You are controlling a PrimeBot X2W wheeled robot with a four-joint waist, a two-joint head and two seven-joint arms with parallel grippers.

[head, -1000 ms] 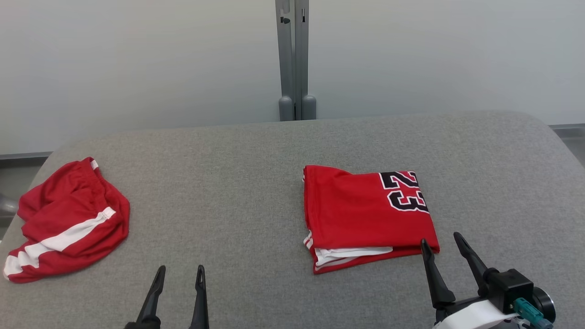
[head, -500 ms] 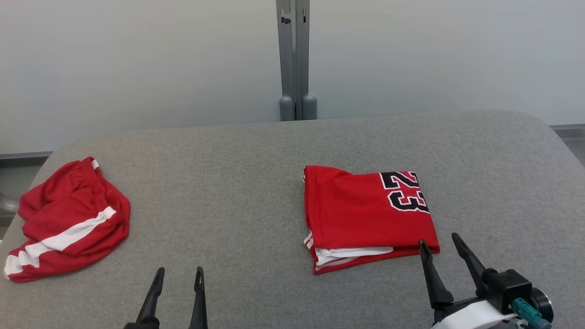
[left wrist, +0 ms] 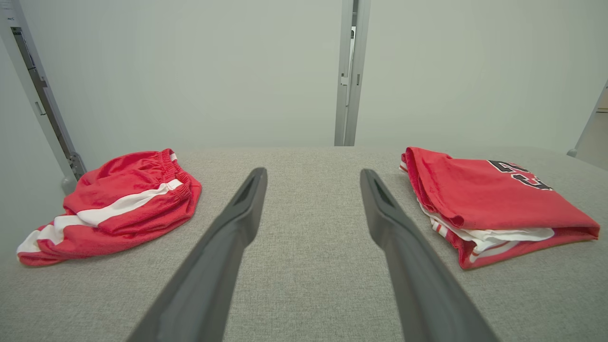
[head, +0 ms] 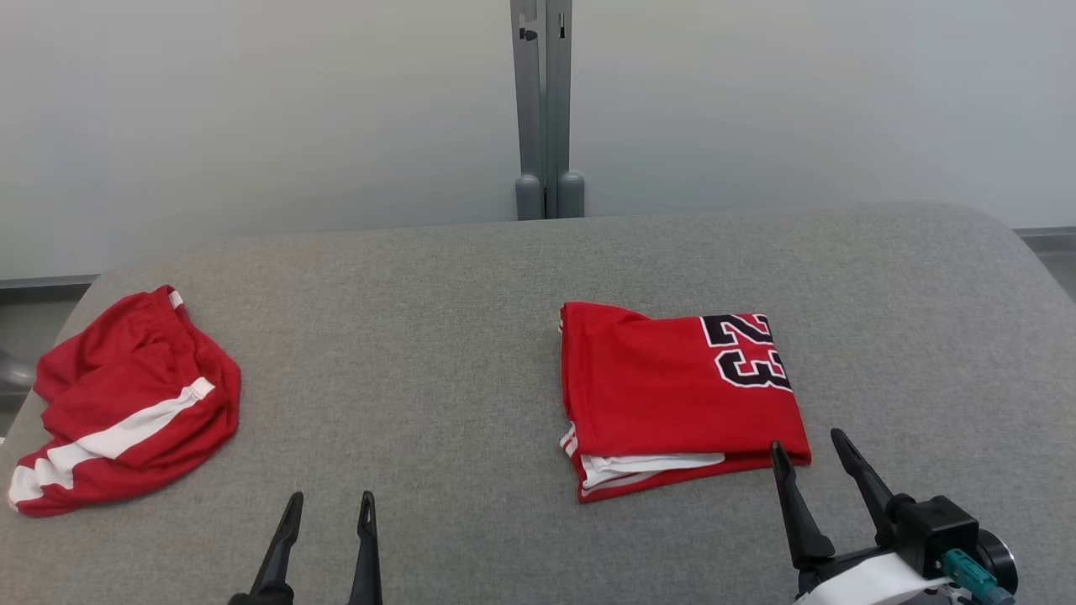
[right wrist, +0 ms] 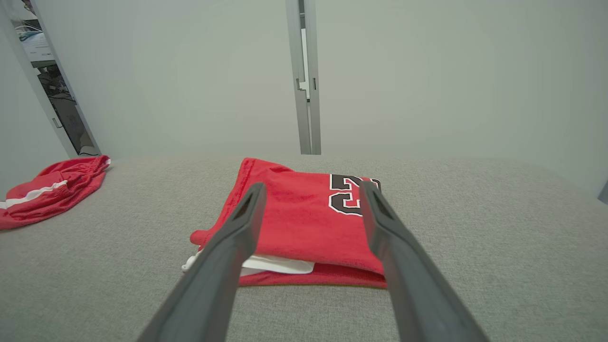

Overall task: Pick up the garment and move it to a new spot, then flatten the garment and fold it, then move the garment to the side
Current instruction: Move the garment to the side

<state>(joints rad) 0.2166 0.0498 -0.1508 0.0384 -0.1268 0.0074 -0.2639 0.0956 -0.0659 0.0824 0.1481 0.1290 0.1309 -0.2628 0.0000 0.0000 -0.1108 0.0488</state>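
**Grey cloth table: two red garments, two grippers**

1. Red shorts (head: 126, 403). Crumpled heap with a white side stripe and a gathered waistband. Far left of the grey post (head: 545, 109) and nearer the robot than it, by the left end of the table (head: 471, 336).

2. Left gripper (head: 330, 497). Released, fingers spread, nothing between them. Left of the post and well forward of it, low over bare cloth, apart from both garments.

3. Folded red garment (head: 672, 395). Neat rectangle lying flat, with a black "23" outlined in white at the far right corner and white layers showing along the near edge. Slightly right of the post, forward of it, about mid-table.

4. Right gripper (head: 805, 439). Released, fingers spread, empty. Right of the post and forward of it, tips just at the near right corner of the folded red garment. Contact with the fabric not discernible.
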